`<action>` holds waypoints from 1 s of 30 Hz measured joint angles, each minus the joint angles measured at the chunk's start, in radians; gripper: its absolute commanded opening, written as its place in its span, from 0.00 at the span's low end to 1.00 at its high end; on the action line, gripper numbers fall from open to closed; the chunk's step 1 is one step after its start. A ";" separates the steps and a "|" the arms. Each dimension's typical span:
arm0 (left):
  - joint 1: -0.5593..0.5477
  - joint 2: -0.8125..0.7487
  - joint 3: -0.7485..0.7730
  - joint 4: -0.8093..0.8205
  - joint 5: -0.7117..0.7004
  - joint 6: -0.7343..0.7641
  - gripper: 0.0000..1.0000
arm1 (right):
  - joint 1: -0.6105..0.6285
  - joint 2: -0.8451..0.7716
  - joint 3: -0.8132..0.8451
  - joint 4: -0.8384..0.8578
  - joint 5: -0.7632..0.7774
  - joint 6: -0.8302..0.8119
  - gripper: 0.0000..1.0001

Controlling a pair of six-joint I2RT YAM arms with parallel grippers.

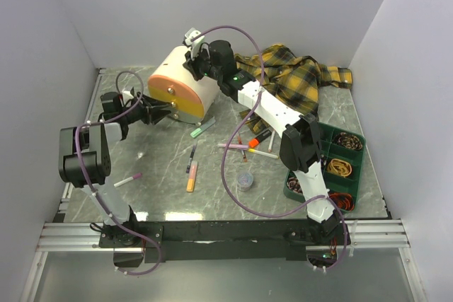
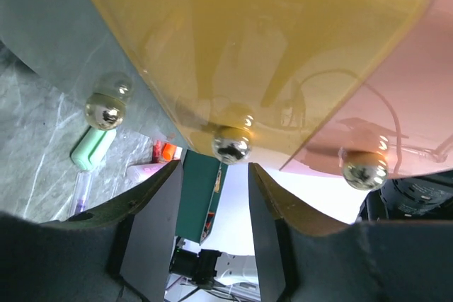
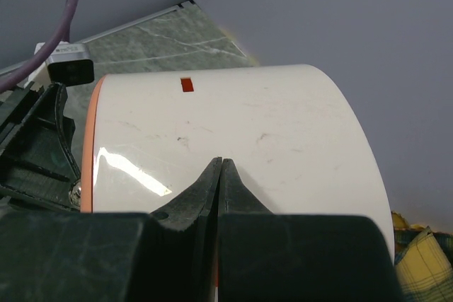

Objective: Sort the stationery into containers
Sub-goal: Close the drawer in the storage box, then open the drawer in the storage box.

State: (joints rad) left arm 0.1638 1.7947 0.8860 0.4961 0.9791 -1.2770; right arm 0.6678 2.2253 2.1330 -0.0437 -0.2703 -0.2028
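The cream drum-shaped drawer box (image 1: 185, 76) lies at the back, its orange front (image 1: 170, 95) facing my left gripper (image 1: 170, 109). In the left wrist view that gripper (image 2: 214, 175) is open, its tips just below the middle brass knob (image 2: 231, 144), not gripping it. My right gripper (image 1: 193, 61) is shut and empty, its tips resting on the drum's top (image 3: 221, 163). Loose on the table are a pale green marker (image 1: 202, 129), a black pen (image 1: 191, 155), an orange marker (image 1: 191, 177), a pink pen (image 1: 127, 180), an orange highlighter (image 1: 260, 138) and a small grey pot (image 1: 245, 179).
The dark green divided tray (image 1: 354, 152) stands at the right and holds coiled rubber bands (image 1: 338, 167). The yellow-and-black plaid shirt (image 1: 301, 79) lies at the back right. White walls close in the table. Two more knobs (image 2: 105, 112) (image 2: 364, 167) show on the drum front.
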 measured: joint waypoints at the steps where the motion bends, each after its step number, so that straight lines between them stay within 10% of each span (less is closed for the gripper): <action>1: -0.001 0.005 0.000 0.005 0.000 -0.003 0.46 | 0.000 0.000 0.000 0.000 0.000 0.000 0.00; 30: -0.018 0.068 0.040 0.109 0.011 -0.072 0.36 | 0.003 0.002 0.000 0.003 0.002 0.000 0.00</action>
State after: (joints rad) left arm 0.1455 1.8629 0.9260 0.6056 0.9901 -1.3491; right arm 0.6708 2.2272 2.1330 -0.0406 -0.2684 -0.2028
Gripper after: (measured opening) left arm 0.361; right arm 0.006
